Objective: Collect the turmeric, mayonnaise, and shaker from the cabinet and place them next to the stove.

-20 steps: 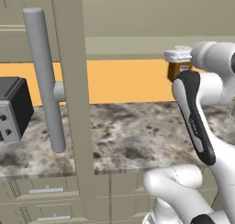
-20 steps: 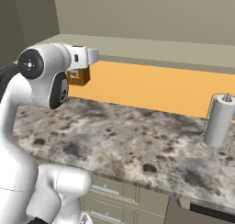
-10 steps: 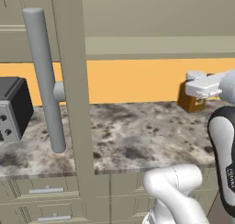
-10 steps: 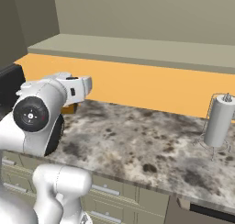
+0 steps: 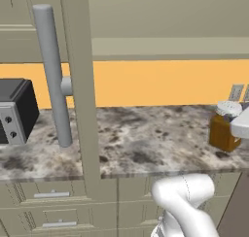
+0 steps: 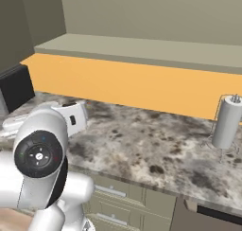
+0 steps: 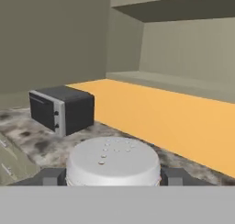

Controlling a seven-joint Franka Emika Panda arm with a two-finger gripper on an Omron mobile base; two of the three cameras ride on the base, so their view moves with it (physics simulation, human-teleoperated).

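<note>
The turmeric (image 5: pixel 223 130), an amber-brown jar with a white lid, is low over the marbled counter (image 5: pixel 141 143) at the far right; I cannot tell whether it touches. My gripper (image 5: pixel 239 126) is shut on it from the right. In the hand view the jar's white lid (image 7: pixel 113 159) sits between my two dark fingertips (image 7: pixel 49 176), and the gripper (image 7: pixel 113 176) closes around it. In the right base view my hand (image 6: pixel 71 119) hangs low at the left, over the counter. The cabinet shelf (image 6: pixel 142 48) runs above the orange wall. Mayonnaise, shaker and stove are out of view.
A black toaster oven (image 5: pixel 14 110) (image 7: pixel 62 109) stands on the counter to the left. The open cabinet door (image 5: pixel 78 85) with its long grey handle (image 5: pixel 51 76) hangs in front at the left. A steel paper-towel holder (image 6: pixel 226 123) stands at the right.
The arm has brought the turmeric down from shelf height to just above the counter, moving right in the left base view. The grip has stayed the same.
</note>
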